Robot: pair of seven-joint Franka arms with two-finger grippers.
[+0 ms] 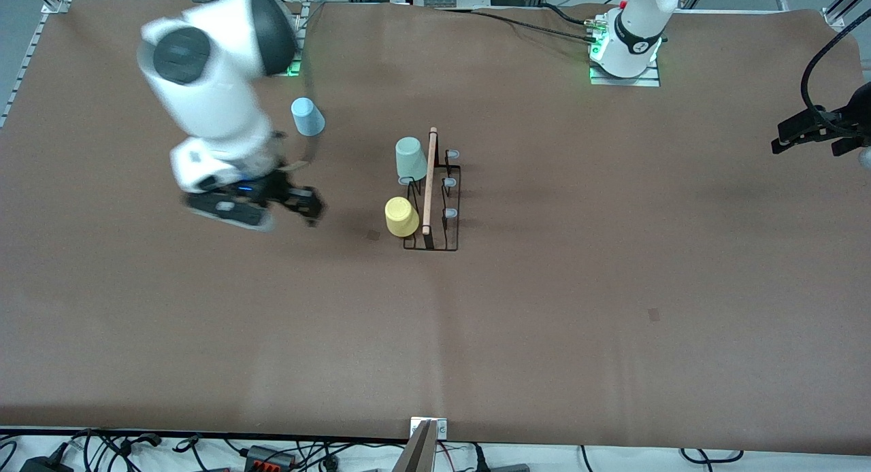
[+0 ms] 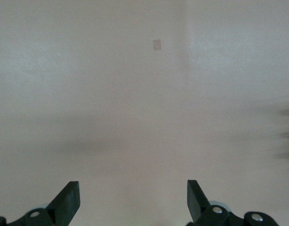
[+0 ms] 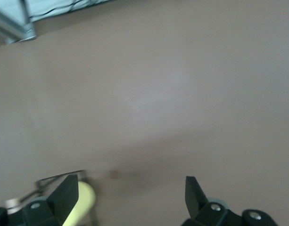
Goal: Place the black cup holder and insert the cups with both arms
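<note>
Rack (image 1: 435, 198) at desk (image 1: 544, 309) centre, green cup (image 1: 410, 158) and yellow cup (image 1: 401, 216) pegged; blue cup (image 1: 307, 116) loose at ten o'clock from it. Right tool (image 1: 299, 203) empty, fingers apart, left of the rack; left tool (image 1: 813, 133) waiting, apart. Best approached from above, squarely, gripped gently mid-wall.

You are looking at a matt brown surface (image 1: 544, 309), smooth like paper or thin sheet, with faint creases and no shine. The black cup holder (image 1: 452, 244) is thin dark wire, metal by the look of it, carrying a pale bare-wood rod (image 1: 429, 186) and soft-looking pale blue peg tips (image 1: 450, 183). The three cups, mint green (image 1: 410, 158), yellow (image 1: 401, 217) and light blue (image 1: 307, 116), read as smooth matt plastic. Both arms wear glossy white shells (image 1: 204, 91) with dark grey joints. The left tool (image 2: 133, 202) and right tool (image 3: 130, 197) show matt black plastic fingers.
</note>
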